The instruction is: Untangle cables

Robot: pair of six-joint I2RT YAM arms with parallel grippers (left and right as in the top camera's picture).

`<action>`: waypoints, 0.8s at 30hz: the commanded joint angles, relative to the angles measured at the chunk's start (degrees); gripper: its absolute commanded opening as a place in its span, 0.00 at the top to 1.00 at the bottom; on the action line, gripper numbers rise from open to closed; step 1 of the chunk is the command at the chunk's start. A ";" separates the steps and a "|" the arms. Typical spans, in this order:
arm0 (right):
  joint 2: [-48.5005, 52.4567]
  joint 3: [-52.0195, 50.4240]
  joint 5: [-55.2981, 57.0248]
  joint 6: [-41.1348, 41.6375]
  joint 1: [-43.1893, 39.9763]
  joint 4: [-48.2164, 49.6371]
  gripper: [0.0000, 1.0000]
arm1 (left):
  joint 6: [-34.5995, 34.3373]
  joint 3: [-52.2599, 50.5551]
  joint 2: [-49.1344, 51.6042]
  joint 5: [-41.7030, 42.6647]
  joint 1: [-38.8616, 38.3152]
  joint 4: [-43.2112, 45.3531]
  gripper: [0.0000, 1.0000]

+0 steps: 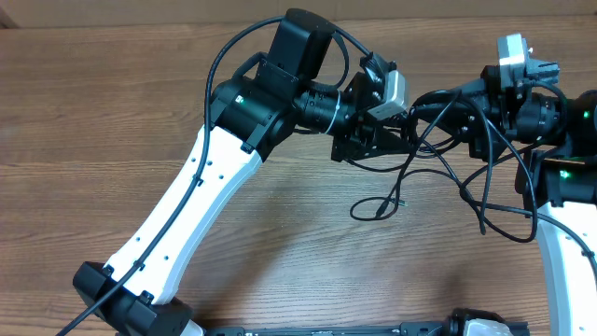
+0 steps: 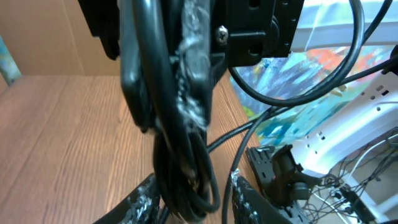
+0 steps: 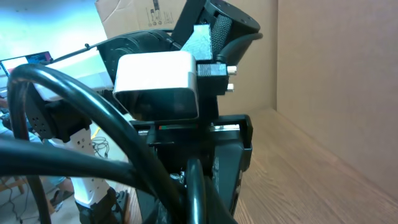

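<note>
**Limp cords bunching between two sets of jaws**

Nearest us, slack lengths of the cables (image 2: 183, 155) are drooping in loose loops onto the table (image 1: 112, 112), right of centre between the two arms. Going farther, the strands are gathering into one bundle that is rising off the wood. The left gripper (image 2: 194, 186) is straddling that bundle with its jaws partly open and apparently not pinching. Just to the right, the right gripper (image 1: 431, 105) has its jaws fully closed, seemingly clamping the top of the same bundle. These cords are looking light, floppy and slick, likely to slide through a loose pinch and snag at the plugs. The better hold is probably a single strand close to a plug end.
</note>
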 commanded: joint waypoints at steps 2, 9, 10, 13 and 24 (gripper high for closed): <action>-0.57 0.63 1.29 0.72 -1.51 0.24 0.96 | 0.50 0.39 0.31 0.50 -0.37 -0.81 0.68; -0.57 0.63 1.20 2.16 -1.70 0.46 0.96 | 0.52 0.39 0.31 0.52 -0.39 -0.13 0.87; -0.57 0.63 1.09 2.16 -1.66 0.46 0.96 | 0.52 0.39 0.31 0.52 -0.44 -0.13 0.87; -0.57 0.63 0.44 2.19 -1.64 0.44 0.96 | 0.52 0.39 0.33 0.52 -0.44 -0.11 0.78; -0.57 0.63 0.44 2.21 -1.64 0.44 0.96 | 0.52 0.39 0.33 0.61 -0.46 0.37 0.93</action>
